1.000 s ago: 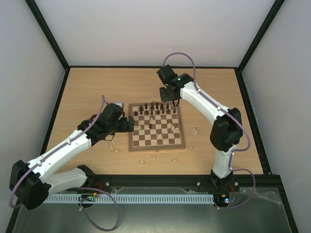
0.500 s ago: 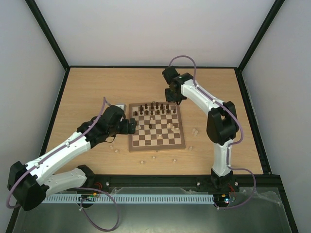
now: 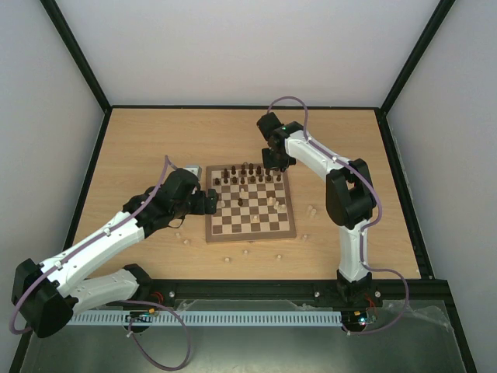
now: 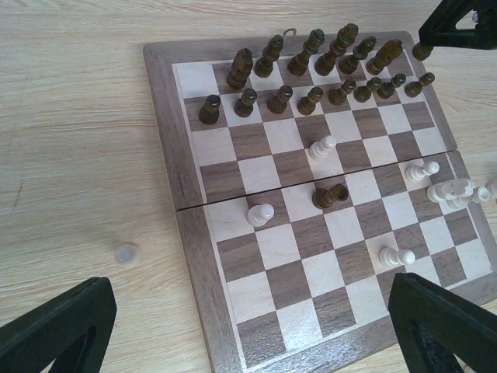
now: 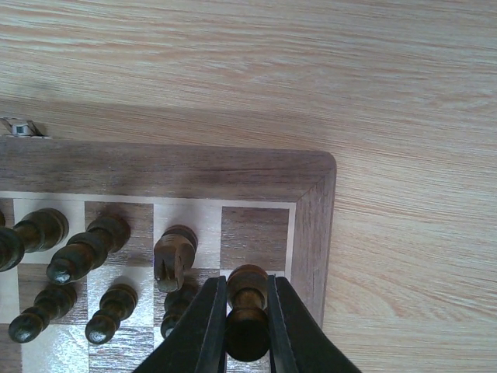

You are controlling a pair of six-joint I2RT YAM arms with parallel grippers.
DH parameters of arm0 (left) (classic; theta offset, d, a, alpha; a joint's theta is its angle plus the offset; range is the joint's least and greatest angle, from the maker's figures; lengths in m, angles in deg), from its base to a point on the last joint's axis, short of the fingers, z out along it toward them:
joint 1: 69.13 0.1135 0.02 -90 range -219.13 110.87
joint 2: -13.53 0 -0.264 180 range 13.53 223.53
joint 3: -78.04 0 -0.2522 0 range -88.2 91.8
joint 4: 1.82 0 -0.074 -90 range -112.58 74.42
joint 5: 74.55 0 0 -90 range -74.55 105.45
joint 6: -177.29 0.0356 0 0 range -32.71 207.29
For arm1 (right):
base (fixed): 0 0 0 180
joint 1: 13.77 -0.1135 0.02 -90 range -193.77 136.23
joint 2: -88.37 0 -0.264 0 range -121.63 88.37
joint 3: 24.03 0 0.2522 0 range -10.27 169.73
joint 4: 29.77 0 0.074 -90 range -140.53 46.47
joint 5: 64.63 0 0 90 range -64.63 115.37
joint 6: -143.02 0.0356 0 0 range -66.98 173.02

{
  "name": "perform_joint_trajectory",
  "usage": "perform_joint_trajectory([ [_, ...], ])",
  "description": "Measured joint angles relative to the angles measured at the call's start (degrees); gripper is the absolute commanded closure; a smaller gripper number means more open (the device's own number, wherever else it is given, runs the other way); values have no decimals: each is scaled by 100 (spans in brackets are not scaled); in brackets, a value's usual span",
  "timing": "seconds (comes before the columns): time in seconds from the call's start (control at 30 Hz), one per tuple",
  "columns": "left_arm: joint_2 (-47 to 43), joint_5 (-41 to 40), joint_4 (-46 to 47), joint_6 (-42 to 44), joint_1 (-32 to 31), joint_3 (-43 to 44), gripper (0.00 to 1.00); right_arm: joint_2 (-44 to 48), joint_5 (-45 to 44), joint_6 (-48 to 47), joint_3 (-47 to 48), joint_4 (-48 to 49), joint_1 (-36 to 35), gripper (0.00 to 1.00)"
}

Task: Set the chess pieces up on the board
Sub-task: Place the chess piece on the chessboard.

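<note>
Clamping a dark piece (image 5: 247, 336), the right gripper (image 5: 247, 289) is shifting in over the board's (image 5: 155, 167) vacant corner; left gripper (image 4: 252, 287) gaping.

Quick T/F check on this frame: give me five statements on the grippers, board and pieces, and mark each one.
1. The right gripper is shut on a dark piece. True.
2. The left gripper holds a pale piece. False: it is open and empty.
3. The corner square of the board, just past the held piece, is vacant. True.
4. All the pale pieces are on the board. False: several pale pieces lie on the table around it.
5. A lone dark piece stands mid-board, away from the two dark rows. True.
</note>
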Motion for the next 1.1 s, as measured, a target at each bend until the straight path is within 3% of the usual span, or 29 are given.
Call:
perform_joint_trajectory([
  [1.1, 0, -9, 0, -2, -26, 0, 1, -358, 317, -66, -26, 260, 221, 88],
])
